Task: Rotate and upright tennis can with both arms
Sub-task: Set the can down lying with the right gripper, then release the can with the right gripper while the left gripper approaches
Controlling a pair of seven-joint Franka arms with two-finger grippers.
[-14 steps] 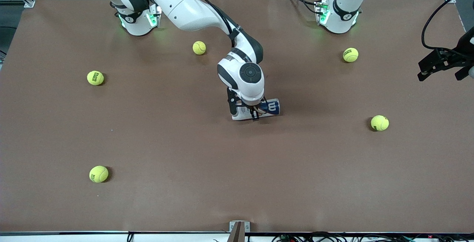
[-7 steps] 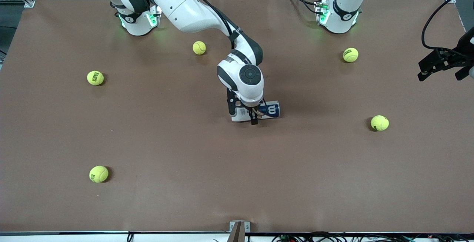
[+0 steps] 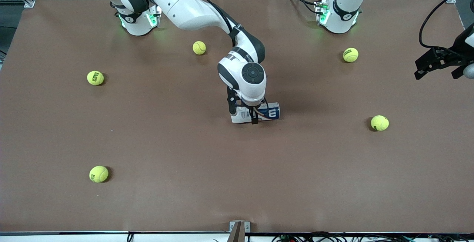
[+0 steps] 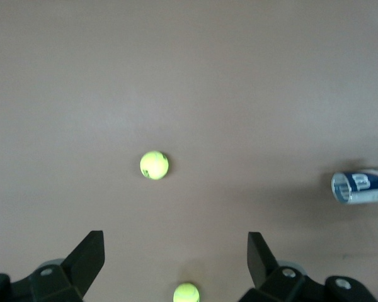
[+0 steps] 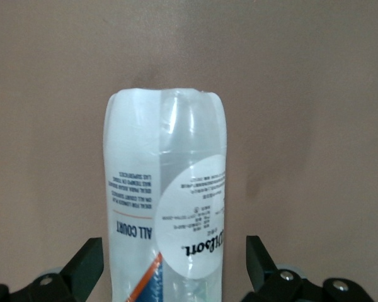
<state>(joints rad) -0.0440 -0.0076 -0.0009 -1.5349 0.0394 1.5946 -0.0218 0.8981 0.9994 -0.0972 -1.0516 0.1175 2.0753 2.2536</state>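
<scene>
The tennis can (image 3: 272,111) lies on its side near the middle of the brown table, its navy "W" end toward the left arm's end. My right gripper (image 3: 243,113) is down over the can's white-labelled part, open. Its fingers (image 5: 88,259) stand on either side of the can (image 5: 167,189) with a gap on each side. My left gripper (image 3: 435,72) hangs open and empty in the air at the left arm's end of the table. In its wrist view (image 4: 176,255) the can (image 4: 362,187) shows far off.
Several yellow-green tennis balls are scattered on the table: one (image 3: 199,47) near the right arm's base, one (image 3: 350,55) near the left arm's base, and others (image 3: 95,78), (image 3: 380,122), (image 3: 99,173) farther out. The table edge (image 3: 237,231) runs nearest the front camera.
My right gripper has opened and let go of the can, which stays lying where it was. The left gripper has drifted slightly.
</scene>
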